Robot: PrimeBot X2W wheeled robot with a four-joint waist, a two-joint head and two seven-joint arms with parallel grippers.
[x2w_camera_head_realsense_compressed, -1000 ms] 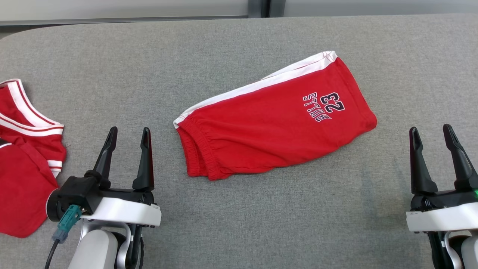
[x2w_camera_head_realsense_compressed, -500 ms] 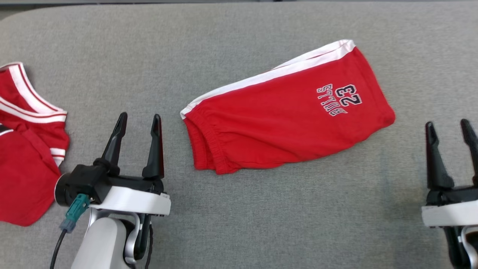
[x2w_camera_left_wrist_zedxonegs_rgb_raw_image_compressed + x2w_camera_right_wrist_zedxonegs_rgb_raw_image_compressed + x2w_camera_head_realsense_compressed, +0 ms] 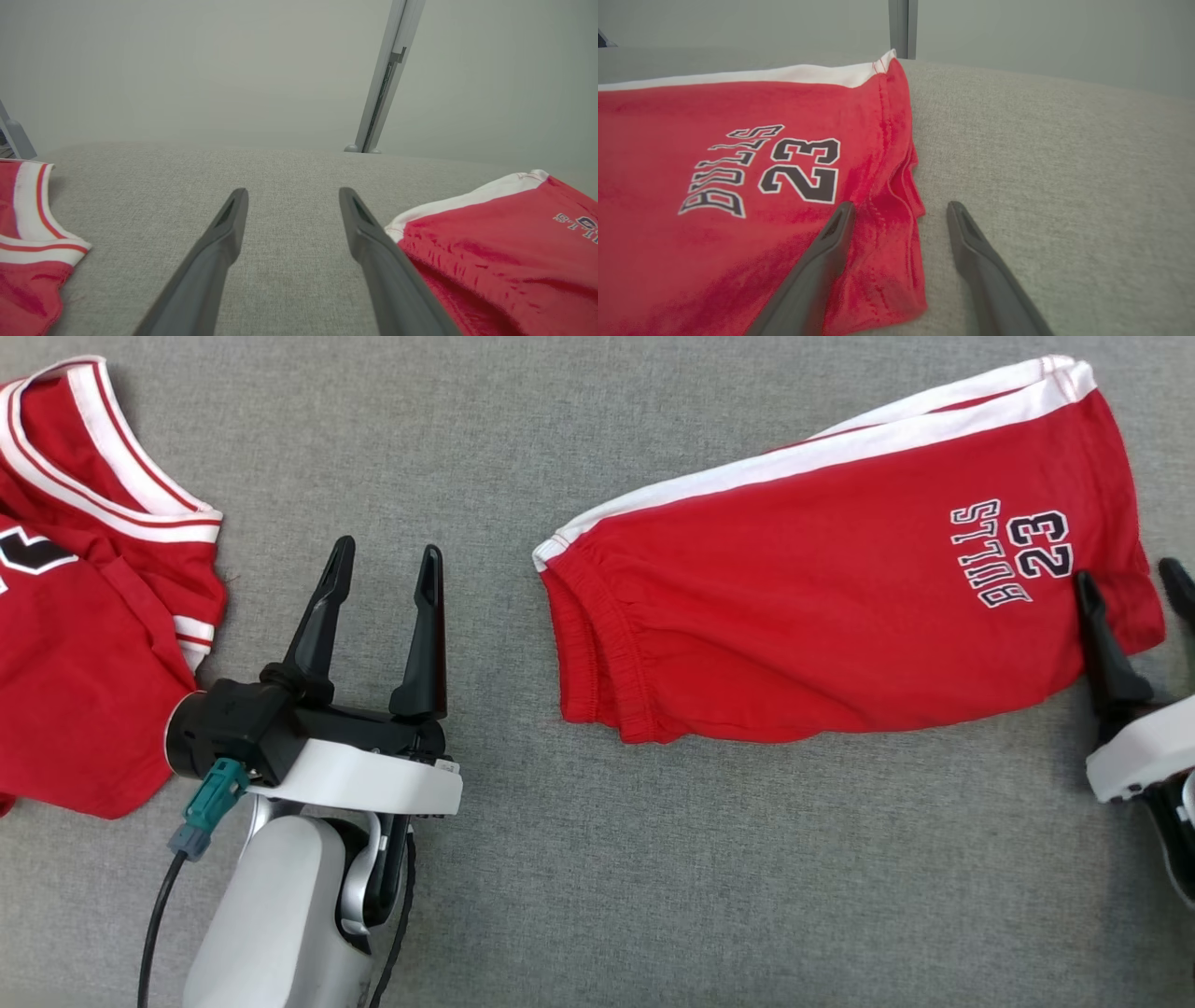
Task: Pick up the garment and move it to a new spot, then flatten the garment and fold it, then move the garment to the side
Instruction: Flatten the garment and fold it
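- Your left gripper [image 3: 388, 549] hangs with fingers spread and empty over the bare grey fabric table [image 3: 597, 896], between the red jersey [image 3: 84, 616] and the waistband of the red Bulls shorts [image 3: 794, 597].
- Your right gripper [image 3: 1128, 571], also spread and empty, straddles the shorts' hem corner; one finger is over red cloth, the other over bare table.
- The shorts lie right of centre, doubled leg on leg and fairly flat; nothing is gripped, so I judge that pick-up, flattening, folding and setting aside all remain.
- The jersey crowds the left side; choose the shorts' new spot clear of it; beyond the table a grey post [image 3: 387, 79] stands well out of the way.
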